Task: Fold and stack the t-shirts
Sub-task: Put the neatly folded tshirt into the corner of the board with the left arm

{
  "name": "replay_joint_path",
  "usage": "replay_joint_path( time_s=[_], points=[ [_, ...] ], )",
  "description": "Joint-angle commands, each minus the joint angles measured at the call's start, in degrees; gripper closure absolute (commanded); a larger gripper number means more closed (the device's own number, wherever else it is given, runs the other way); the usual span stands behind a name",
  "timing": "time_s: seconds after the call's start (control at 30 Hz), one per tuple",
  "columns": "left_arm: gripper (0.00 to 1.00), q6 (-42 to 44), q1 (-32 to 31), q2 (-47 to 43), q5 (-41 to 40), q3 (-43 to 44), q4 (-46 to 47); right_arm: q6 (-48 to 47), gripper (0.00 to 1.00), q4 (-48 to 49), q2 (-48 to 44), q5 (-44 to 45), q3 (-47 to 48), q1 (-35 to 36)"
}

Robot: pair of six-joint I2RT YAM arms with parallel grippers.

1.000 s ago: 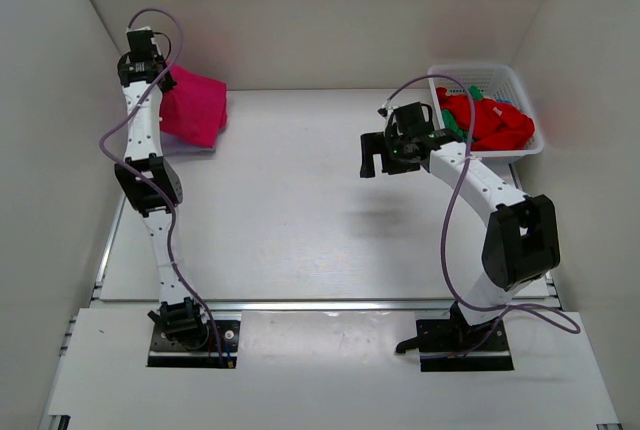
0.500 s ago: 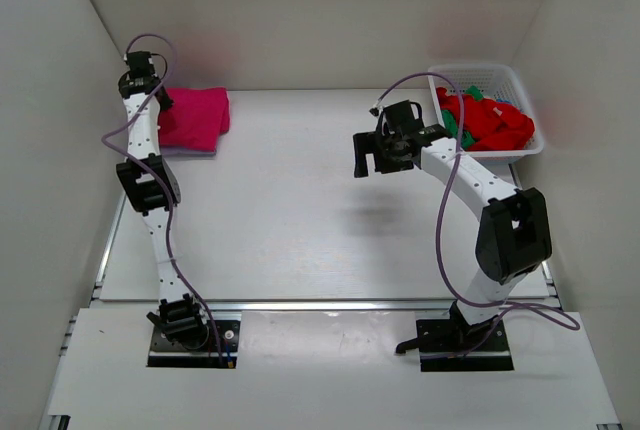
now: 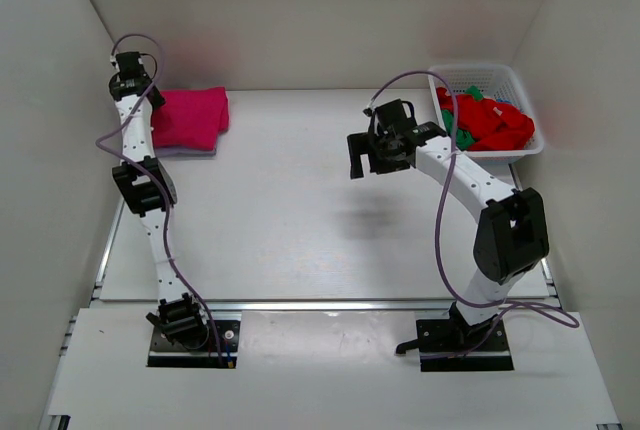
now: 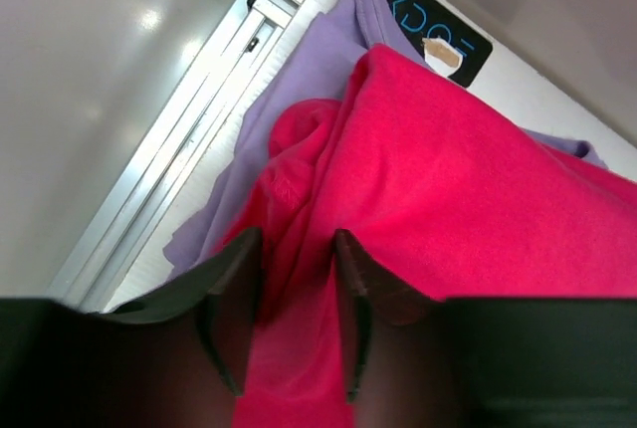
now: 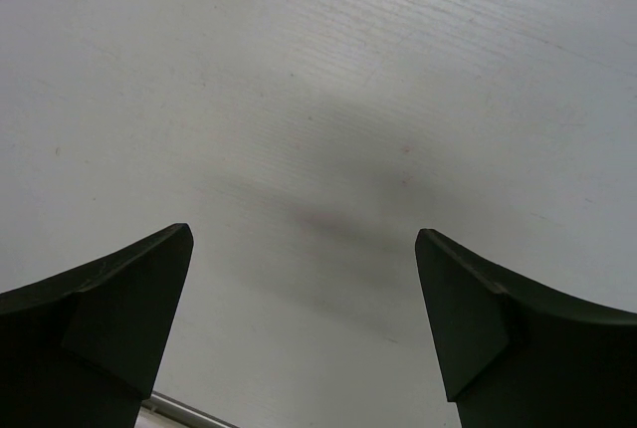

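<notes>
A magenta-pink t-shirt lies folded on a pale lavender t-shirt at the table's back left. My left gripper is at the stack's left edge. In the left wrist view its jaws stand narrowly apart with a bunched fold of the magenta shirt lying loose between them, and the lavender shirt shows underneath. My right gripper hovers over the table's middle, right of centre. It is wide open and empty, with only bare table between its fingers. Red t-shirts and a green one lie in the basket.
The white lattice basket stands at the back right against the wall. White walls close in the table on the left, back and right. A metal rail runs along the table's left edge beside the stack.
My left gripper lowered the magenta shirt onto the lavender one and moved slightly left and toward the front, spreading it flat. My right gripper drifted slightly left, away from the basket.
</notes>
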Motion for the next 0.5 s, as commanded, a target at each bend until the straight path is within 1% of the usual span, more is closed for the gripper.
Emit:
replay_joint_path(
  time_s=[0.0,0.07,0.13,0.17,0.2,0.27,0.3,0.33,0.37,0.47],
  points=[
    [0.53,-0.6,0.3,-5.5,-0.8,2.0,0.8,0.9,0.07,-0.8,0.5,2.1,4.2,0.7],
    [0.34,-1.7,0.8,-7.4,-1.4,1.2,0.9,0.8,0.06,-1.3,0.4,3.1,5.2,0.8],
    [0.24,-2.5,1.8,-9.9,-1.2,-0.1,0.4,1.5,0.05,-1.6,0.2,3.8,5.4,1.3],
    [0.21,-2.9,2.3,-10.1,-0.7,-1.0,-0.2,1.6,0.03,-1.8,-0.6,4.6,5.2,1.4],
    [0.19,-3.0,3.3,-11.3,-0.5,-1.4,-0.4,2.3,0.02,-2.1,-1.8,5.3,5.0,1.1],
    [0.19,-2.5,3.3,-13.0,-0.4,-2.5,-2.0,3.4,0.01,-1.1,-3.5,5.6,3.5,1.3],
    [0.19,-2.7,3.2,-14.7,-0.7,-4.9,-2.1,4.9,0.01,-1.9,-4.6,8.9,2.2,0.9],
    [0.19,-2.6,3.2,-14.6,1.0,-4.5,-3.8,5.2,0.01,-1.3,-5.5,9.9,1.9,0.9],
    [0.18,-2.4,2.4,-15.2,1.0,-4.4,-5.1,6.2,0.01,-1.5,-6.8,10.1,0.8,0.4],
    [0.17,-0.9,-0.8,-19.9,1.0,-9.3,-4.7,7.3,0.01,-3.2,-9.3,9.8,-1.8,-1.1]
  ],
)
